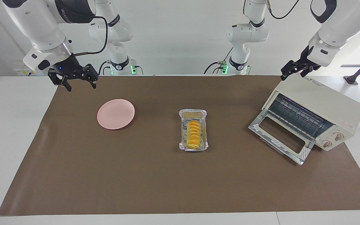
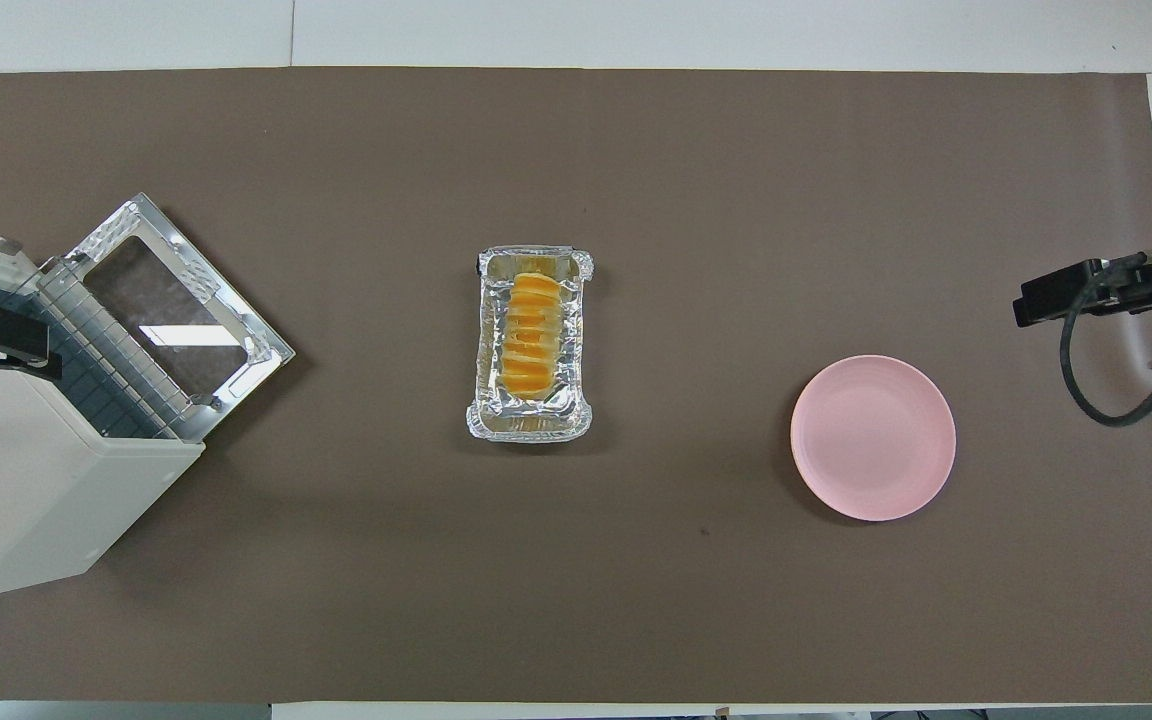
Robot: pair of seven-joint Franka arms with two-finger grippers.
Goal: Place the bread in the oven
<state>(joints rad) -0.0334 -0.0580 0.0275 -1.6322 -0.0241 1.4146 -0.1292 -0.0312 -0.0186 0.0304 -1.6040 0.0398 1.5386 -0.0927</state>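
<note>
Two grippers hung empty with jaws spread wide: the right gripper [image 1: 72, 82] over the brown mat's [image 1: 136, 175] edge, the left gripper [image 1: 295, 70] above the oven [image 1: 320, 106], whose red label was unreadable. The bread [image 1: 193, 134] lay in the foil tray [image 1: 193, 114] mid-surface [image 1: 11, 131], white wall around.

You see a golden yellow-orange ridged bread [image 1: 193, 134] in a crinkled silver foil tray [image 1: 202, 144], a plain pink plate [image 1: 116, 113], a cream-white oven [image 1: 323, 103] with red marks, and a matte brown mat [image 1: 136, 175] on the white table [image 1: 8, 125]
</note>
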